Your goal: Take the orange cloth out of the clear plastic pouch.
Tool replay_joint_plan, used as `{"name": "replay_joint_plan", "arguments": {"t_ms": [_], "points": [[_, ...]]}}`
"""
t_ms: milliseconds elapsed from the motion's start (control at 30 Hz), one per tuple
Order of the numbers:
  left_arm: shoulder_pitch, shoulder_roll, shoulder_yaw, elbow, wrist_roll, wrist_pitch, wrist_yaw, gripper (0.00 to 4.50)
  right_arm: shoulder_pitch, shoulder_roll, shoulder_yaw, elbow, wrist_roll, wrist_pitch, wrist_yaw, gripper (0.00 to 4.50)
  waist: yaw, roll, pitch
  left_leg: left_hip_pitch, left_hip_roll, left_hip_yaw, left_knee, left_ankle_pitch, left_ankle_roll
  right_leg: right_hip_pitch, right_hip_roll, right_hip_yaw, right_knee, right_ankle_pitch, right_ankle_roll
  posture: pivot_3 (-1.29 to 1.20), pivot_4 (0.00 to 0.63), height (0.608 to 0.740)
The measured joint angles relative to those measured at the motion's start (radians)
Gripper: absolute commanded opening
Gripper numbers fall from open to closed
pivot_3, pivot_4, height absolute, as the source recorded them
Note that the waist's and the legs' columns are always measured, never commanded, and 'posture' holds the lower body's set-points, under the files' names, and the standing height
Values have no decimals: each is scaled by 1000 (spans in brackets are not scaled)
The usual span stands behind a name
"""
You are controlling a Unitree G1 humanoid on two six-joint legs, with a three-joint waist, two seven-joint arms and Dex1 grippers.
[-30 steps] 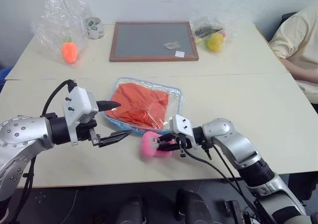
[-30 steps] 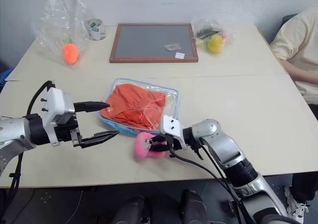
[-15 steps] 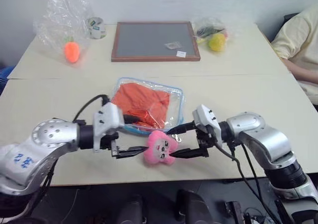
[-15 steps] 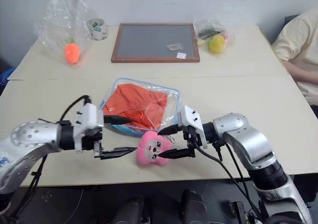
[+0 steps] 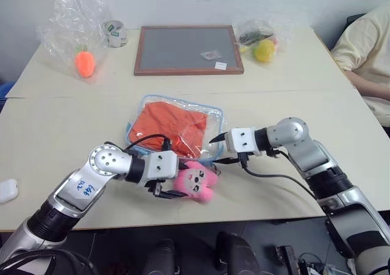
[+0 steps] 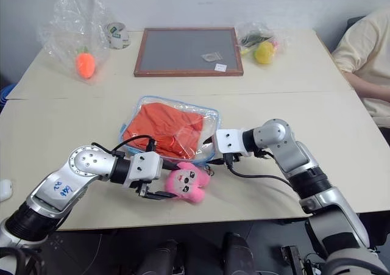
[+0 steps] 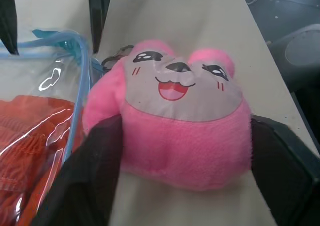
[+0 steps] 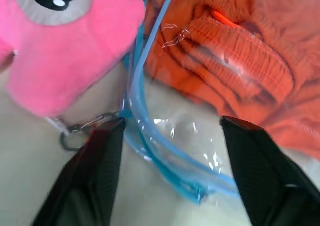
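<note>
The clear plastic pouch [image 5: 212, 114] lies flat in the middle of the table, with the orange cloth [image 5: 166, 125] bunched inside it. A pink plush toy [image 5: 196, 182] lies against the pouch's near edge, a small key ring [image 8: 75, 132] attached to the toy. My left gripper [image 5: 175, 182] is closing on the plush, its fingers [image 7: 85, 181] on both sides. My right gripper [image 5: 215, 152] is open at the pouch's near right corner. Its fingers [image 8: 260, 176] straddle the blue-trimmed edge [image 8: 150, 151] without pinching it.
A framed grey board [image 5: 189, 48] lies at the back. A crinkled bag with a carrot toy [image 5: 84, 61] and a tape roll [image 5: 114, 34] are back left. A bag with a yellow toy [image 5: 263, 49] is back right. A person's sleeve [image 5: 365, 43] shows at the right edge.
My right gripper has let go of the pink plush and moved back to the pouch's corner. My left gripper came in from the left, dropped lower and began to close on the plush.
</note>
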Motion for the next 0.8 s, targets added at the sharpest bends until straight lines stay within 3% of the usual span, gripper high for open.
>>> {"name": "replay_joint_plan", "arguments": {"t_ms": [200,333,567,800], "points": [[54,2,46,-3,0,-6,-2,887,-7,1,-1,24,-4,-41,16,0,0,0,0,0,1,-2,1,0,0,0,0,0,1,0,0,0,150,740],[116,10,95,-32,3,-6,11,4,-6,-2,-8,25,2,-41,39,0,-1,0,0,0,1,-3,1,0,0,0,0,0,1,0,0,0,150,740],[265,60,282,-38,-1,-3,68,4,-19,-38,-42,64,-1,-108,47,0,-3,0,0,1,2,-3,1,0,0,0,0,1,1,0,0,0,150,740],[349,157,636,173,-44,22,72,4,-19,-107,-89,90,53,-152,121,0,-9,1,0,1,1,-3,1,-1,1,0,-1,0,1,0,0,0,150,740]]}}
